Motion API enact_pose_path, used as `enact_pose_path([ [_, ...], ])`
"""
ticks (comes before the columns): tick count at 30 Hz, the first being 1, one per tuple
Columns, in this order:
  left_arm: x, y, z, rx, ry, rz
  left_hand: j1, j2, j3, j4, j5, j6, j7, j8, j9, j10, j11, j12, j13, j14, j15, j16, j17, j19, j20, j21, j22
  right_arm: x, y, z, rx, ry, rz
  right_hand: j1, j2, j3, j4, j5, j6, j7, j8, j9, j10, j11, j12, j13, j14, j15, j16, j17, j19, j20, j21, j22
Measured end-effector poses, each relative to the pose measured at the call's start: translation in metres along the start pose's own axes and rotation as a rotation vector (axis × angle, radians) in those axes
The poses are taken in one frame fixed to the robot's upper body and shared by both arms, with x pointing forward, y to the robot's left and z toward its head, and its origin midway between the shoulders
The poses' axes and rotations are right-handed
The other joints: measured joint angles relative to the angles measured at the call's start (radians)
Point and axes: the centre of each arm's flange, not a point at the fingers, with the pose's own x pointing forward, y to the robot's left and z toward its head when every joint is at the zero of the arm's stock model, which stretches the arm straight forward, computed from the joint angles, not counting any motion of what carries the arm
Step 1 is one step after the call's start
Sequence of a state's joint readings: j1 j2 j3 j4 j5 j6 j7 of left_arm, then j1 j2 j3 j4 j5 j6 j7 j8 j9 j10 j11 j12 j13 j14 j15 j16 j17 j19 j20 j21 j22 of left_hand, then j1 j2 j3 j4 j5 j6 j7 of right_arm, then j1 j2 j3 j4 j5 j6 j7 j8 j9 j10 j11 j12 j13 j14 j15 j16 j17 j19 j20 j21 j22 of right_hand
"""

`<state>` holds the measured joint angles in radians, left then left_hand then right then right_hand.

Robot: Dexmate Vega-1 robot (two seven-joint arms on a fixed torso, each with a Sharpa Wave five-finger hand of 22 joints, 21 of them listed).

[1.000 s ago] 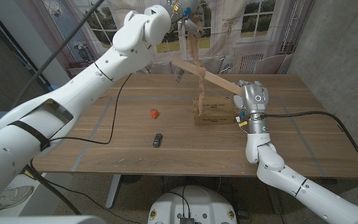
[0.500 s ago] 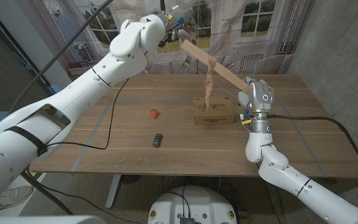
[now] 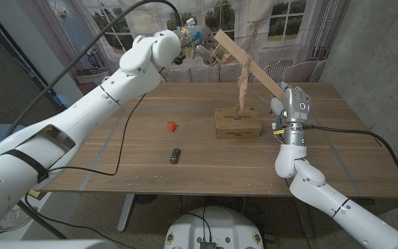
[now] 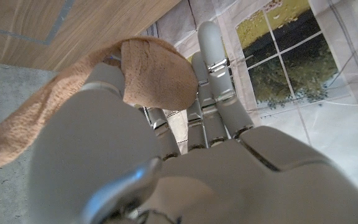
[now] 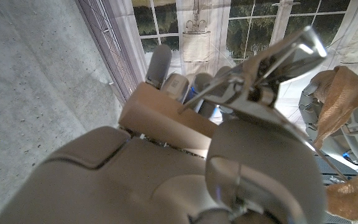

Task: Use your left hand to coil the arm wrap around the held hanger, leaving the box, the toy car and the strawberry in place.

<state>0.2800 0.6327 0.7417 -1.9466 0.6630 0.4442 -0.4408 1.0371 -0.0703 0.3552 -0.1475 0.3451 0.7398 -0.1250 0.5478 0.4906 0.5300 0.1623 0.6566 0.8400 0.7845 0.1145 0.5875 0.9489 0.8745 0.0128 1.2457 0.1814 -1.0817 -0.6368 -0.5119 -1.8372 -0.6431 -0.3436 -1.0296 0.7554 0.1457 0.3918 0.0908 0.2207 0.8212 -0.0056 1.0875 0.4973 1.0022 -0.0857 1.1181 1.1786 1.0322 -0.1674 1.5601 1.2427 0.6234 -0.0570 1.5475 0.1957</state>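
The left hand (image 3: pixel 197 43) is up high past the far edge of the tabletop (image 3: pixel 116 149), and in the left wrist view it's got the tan wrap (image 4: pixel 148 71) pinched: the cloth is folded over the thumb and squeezed against the fingers (image 4: pixel 211 68), with the loose end trailing off to the side. So it's closed on the wrap, not just touching it.

From there the wrap (image 3: pixel 242 76) runs over to the hanger (image 3: pixel 251 63), goes around it about halfway along, and the twisted rest hangs down toward the box (image 3: pixel 238 123). Can't tell if the tail actually touches the box.

The right hand (image 3: pixel 290 104) is standing up on the right side of the tabletop, gripping the low end of the hanger. The wooden bar slants up and away toward the left hand. In the right wrist view the bar (image 5: pixel 166 121) sits clamped between fingers and thumb, so that grip is firm.

The cardboard box sits mid-table with some dark print on its front face, too small to read. The strawberry (image 3: pixel 172 126) is off to its left, and the toy car (image 3: pixel 175 155) is nearer the front edge, both well apart from the box.
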Motion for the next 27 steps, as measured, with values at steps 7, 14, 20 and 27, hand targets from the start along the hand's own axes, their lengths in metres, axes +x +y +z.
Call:
enact_pose_path([
  [7, -0.006, -0.02, 0.004, -0.049, -0.039, -0.033, 0.0, 0.0, 0.0, 0.0, 0.01, 0.0, 0.0, 0.0, 0.0, 0.004, 0.004, 0.0, 0.001, 0.0, 0.0, -0.007, -0.005, 0.0, 0.0, 0.0, 0.0, 0.007, -0.003, -0.004, 0.007, 0.03, -0.008, 0.0, 0.0, 0.0, 0.0, 0.0, 0.0, 0.0, 0.0, -0.002, -0.002, -0.002, 0.0, -0.002, 0.0, 0.0, -0.001, 0.0, 0.0, 0.0, 0.0, 0.0],
  [14, -0.015, -0.037, 0.008, -0.087, -0.073, -0.055, 0.0, 0.0, 0.0, 0.0, 0.014, 0.0, 0.0, 0.0, 0.0, 0.011, 0.004, -0.008, 0.003, 0.0, 0.0, -0.015, -0.009, 0.0, 0.0, 0.0, 0.0, 0.014, -0.003, -0.007, -0.004, 0.071, -0.012, 0.0, 0.0, 0.004, -0.004, 0.0, 0.0, 0.0, 0.004, -0.002, -0.002, -0.002, 0.0, -0.012, 0.0, 0.0, -0.001, 0.0, 0.0, 0.0, 0.0, 0.0],
  [20, -0.024, -0.046, 0.013, -0.103, -0.1, -0.064, 0.0, 0.0, 0.0, 0.0, 0.021, 0.004, -0.004, 0.0, 0.0, 0.016, 0.005, -0.016, 0.005, 0.0, 0.0, -0.015, -0.014, 0.0, 0.0, 0.0, 0.0, 0.018, 0.0, -0.011, -0.019, 0.106, -0.01, 0.0, 0.0, 0.004, -0.004, 0.0, 0.0, 0.0, 0.004, -0.002, -0.002, -0.002, 0.0, -0.009, 0.0, 0.0, -0.001, 0.001, 0.0, 0.0, 0.0, 0.0],
  [27, -0.036, -0.058, 0.02, -0.112, -0.138, -0.073, 0.0, 0.0, 0.0, 0.0, 0.025, 0.004, -0.004, -0.001, 0.0, 0.017, 0.004, -0.023, 0.005, 0.0, 0.0, -0.025, -0.017, 0.0, 0.0, 0.0, 0.0, 0.02, 0.004, -0.016, -0.033, 0.138, -0.007, 0.0, 0.0, 0.004, -0.004, 0.0, 0.0, 0.0, 0.004, -0.002, -0.002, -0.002, 0.0, -0.009, 0.0, 0.0, -0.002, 0.001, 0.0, 0.0, 0.0, 0.0],
])
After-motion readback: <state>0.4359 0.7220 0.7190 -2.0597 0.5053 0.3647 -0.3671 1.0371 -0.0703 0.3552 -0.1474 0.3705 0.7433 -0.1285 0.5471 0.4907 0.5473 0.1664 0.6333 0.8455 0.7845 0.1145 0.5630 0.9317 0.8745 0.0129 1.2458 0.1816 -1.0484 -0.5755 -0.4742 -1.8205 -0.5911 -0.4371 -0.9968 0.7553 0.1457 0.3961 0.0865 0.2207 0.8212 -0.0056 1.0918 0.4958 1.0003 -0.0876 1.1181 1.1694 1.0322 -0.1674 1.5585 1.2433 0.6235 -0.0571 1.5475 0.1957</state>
